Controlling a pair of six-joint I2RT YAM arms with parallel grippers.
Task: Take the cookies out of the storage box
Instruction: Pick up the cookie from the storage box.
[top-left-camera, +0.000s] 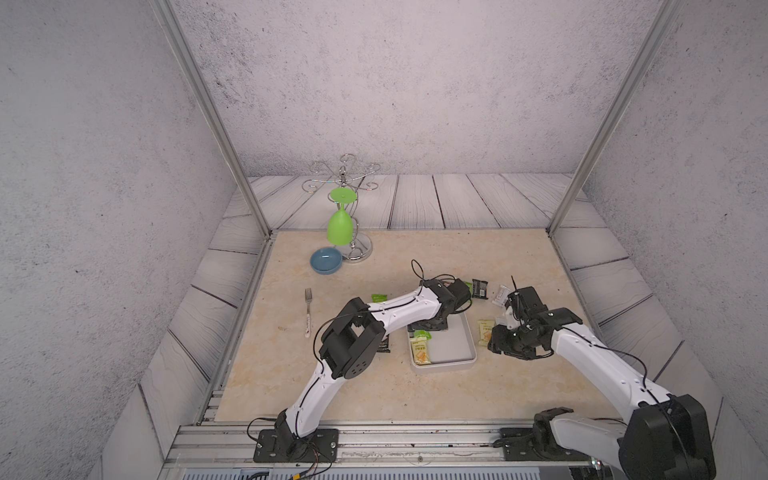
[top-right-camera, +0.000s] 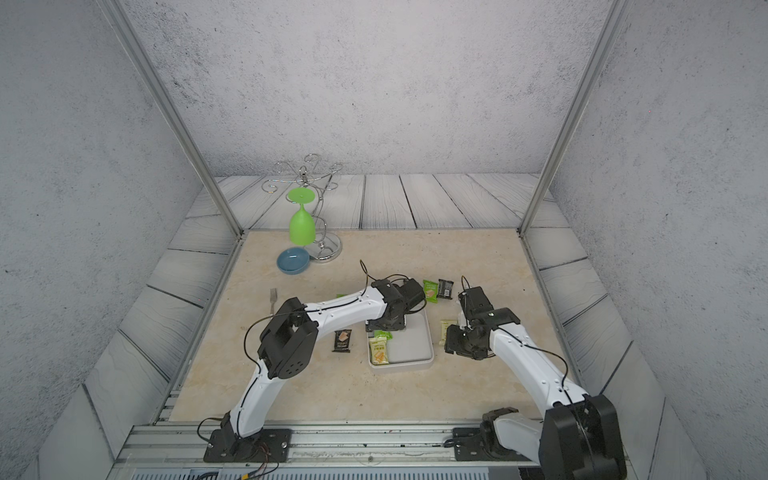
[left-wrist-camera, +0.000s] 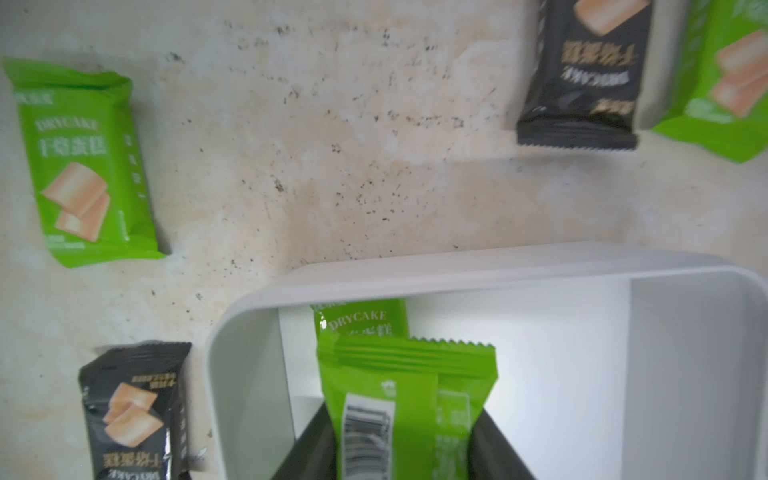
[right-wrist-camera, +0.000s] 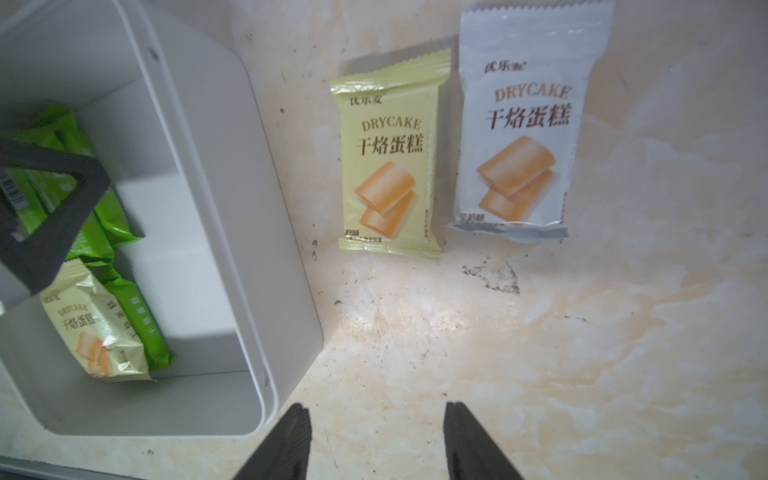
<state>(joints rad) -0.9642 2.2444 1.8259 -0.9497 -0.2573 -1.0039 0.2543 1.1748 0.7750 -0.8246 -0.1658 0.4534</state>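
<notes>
Storage box (top-left-camera: 444, 365) holds cookies (top-left-camera: 420, 351); left jaws part open around green packet (left-wrist-camera: 409, 374); right jaws spread alongside; fork (top-left-camera: 308, 309) apart.

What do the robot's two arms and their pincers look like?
Both the left arm and right arm have white curved link shells, black boxy joints and thin black cables looping outside. The left pincer and right pincer have black, tapered fingers.

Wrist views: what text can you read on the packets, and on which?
"DRYCAKE", "干焙蛋糕": yellow packet on the table.
"DRYCAKE", "干焙蛋糕": white packet.
"DRYCAKE": green packet lying in the box.
"DRYCAKE", upside down: black packet.
Small print and barcode: too blurred to read.
</notes>
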